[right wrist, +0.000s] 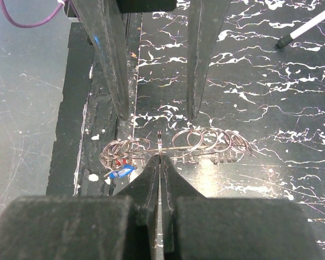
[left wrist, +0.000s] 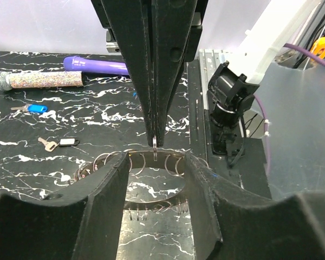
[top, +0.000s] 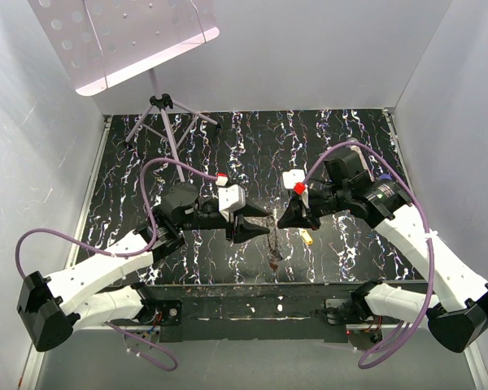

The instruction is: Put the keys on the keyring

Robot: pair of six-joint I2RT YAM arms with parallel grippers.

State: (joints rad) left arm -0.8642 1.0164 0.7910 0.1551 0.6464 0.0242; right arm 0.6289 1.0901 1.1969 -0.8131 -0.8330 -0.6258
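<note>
The keyring (right wrist: pixel 206 142) is a long wire loop strung with several small copper-coloured rings, hanging well above the dark marbled table. My right gripper (right wrist: pixel 160 156) is shut on one upright small ring at the middle of it. A blue-headed key and a red one (right wrist: pixel 119 171) hang at its left end. My left gripper (left wrist: pixel 157 160) is open, its fingers (left wrist: pixel 105 200) straddling the rings opposite the right gripper's tips (left wrist: pixel 154 142). A loose blue key (left wrist: pixel 33 108) and a key with a dark tag (left wrist: pixel 57 143) lie on the table. A yellow key (top: pixel 307 237) lies below the right gripper (top: pixel 286 218).
A purple marker (left wrist: pixel 95 65) and a glittery tube (left wrist: pixel 38 80) lie at the table's far side in the left wrist view. A music stand on a tripod (top: pixel 167 114) stands at the back left. The right arm's base (left wrist: pixel 227 108) and the metal front rail (top: pixel 252 305) are close by.
</note>
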